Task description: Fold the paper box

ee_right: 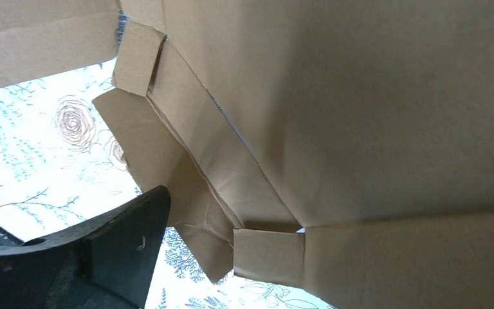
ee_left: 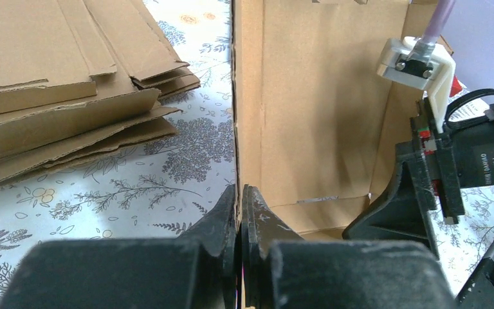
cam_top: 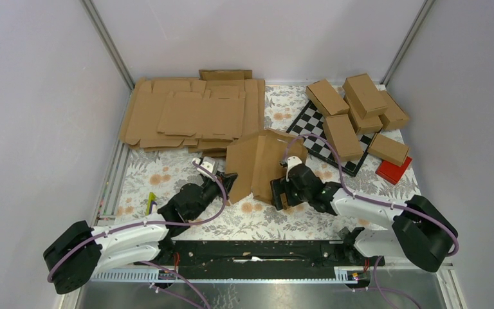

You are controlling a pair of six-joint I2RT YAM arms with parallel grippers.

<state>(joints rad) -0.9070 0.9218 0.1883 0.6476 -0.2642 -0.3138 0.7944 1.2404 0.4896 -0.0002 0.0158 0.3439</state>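
Firmly, left gripper (ee_left: pixel 239 201) clamps paper box (ee_left: pixel 315 116) edge; right gripper (cam_top: pixel 282 192) beside.

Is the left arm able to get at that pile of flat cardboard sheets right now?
Probably not right away: its gripper is shut on the paper box edge. The cardboard pile lies close, with only tablecloth between.

From here I see plain pale walls (cam_top: pixel 257 32) closing the bench (cam_top: pixel 143 175) on its left, far and right edges, a metal post (cam_top: pixel 106 42) rising at each far corner. A floral cloth (cam_top: pixel 257 215) covers the bench; light is soft and even, shadows faint.
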